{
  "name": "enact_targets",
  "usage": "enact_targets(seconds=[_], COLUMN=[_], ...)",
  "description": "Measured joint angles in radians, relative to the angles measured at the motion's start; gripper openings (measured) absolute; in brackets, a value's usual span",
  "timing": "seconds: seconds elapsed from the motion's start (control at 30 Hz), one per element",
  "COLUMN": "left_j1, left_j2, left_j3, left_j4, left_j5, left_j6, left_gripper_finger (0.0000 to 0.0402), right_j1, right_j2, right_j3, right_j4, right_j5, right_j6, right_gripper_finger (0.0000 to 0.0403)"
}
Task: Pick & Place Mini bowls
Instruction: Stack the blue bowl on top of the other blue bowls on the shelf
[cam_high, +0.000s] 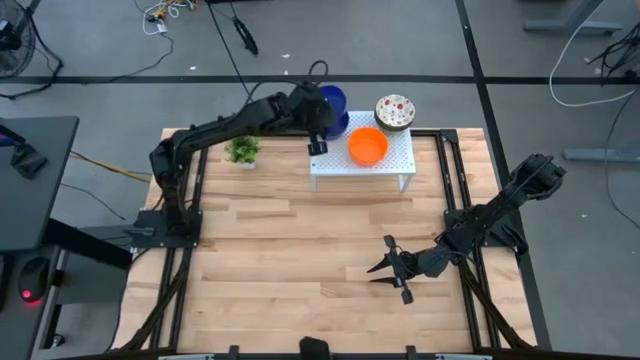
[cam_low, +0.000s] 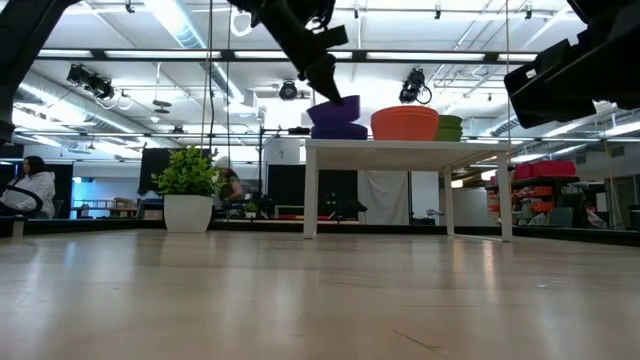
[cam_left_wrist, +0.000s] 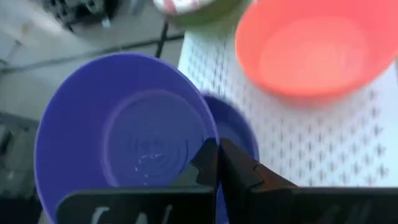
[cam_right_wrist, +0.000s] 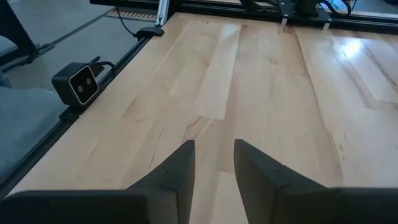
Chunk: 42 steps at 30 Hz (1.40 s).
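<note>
Left gripper (cam_left_wrist: 217, 163) pinching rim of blue bowl (cam_left_wrist: 124, 130), tilted, lifting off stack on stand (cam_high: 395, 165), upper centre. Right gripper (cam_high: 385, 268) parted, empty, lower right.

We look straight down on a light wooden surface (cam_high: 300, 260). At its far edge stands a white perforated stand (cam_high: 385, 168). An orange bowl (cam_high: 367, 146) sits on the stand, and a speckled white bowl (cam_high: 394, 111) rests at its far right corner. The left arm reaches across from the left, its gripper (cam_high: 318, 138) over the stand's far left corner, right at a blue bowl (cam_high: 334, 106). A small green plant (cam_high: 243, 151) stands just left of the stand. The right gripper (cam_high: 382, 270) hovers over bare wood near the right side, fingers parted, holding nothing.
</note>
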Motion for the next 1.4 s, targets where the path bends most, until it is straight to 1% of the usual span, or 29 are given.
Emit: enact_targets(seconds=[0.07, 0.2, 0.6, 0.77, 0.87, 1.1, 1.23, 1.3, 1.4], left_j1=[0.016, 0.036, 0.034, 0.034, 0.033, 0.031, 0.022, 0.013, -0.002], left_j2=[0.000, 0.008, 0.011, 0.017, 0.026, 0.030, 0.006, -0.002, -0.012], left_j3=[-0.001, 0.000, 0.000, 0.000, 0.000, -0.001, 0.014, 0.043, 0.098], left_j4=[-0.029, -0.070, -0.076, -0.070, -0.060, -0.042, -0.039, -0.057, -0.143], left_j5=[0.006, 0.076, 0.078, 0.062, 0.060, 0.059, 0.060, 0.061, 0.045], left_j6=[-0.003, -0.011, -0.033, -0.034, -0.034, -0.040, -0.058, -0.074, -0.099], left_gripper_finger=[0.0007, 0.0011, 0.0019, 0.0023, 0.0039, 0.0102, 0.0132, 0.0144, 0.0152], right_j1=[0.000, 0.000, 0.000, 0.000, 0.000, 0.000, 0.000, 0.000, 0.000], right_j2=[0.000, 0.000, 0.000, 0.000, 0.000, 0.000, 0.000, 0.000, 0.000], right_j3=[0.000, 0.000, 0.000, 0.000, 0.000, 0.000, 0.000, 0.000, 0.000], right_j4=[-0.001, -0.004, -0.006, -0.006, -0.007, -0.013, -0.017, -0.020, -0.027], right_j5=[0.000, 0.000, 0.000, 0.000, 0.000, 0.000, 0.000, 0.000, 0.000], right_j6=[0.003, 0.007, 0.009, 0.009, 0.010, 0.010, 0.010, 0.011, 0.020], right_gripper_finger=[0.0113, 0.0113, 0.0113, 0.0113, 0.0113, 0.0113, 0.0113, 0.0113, 0.0113])
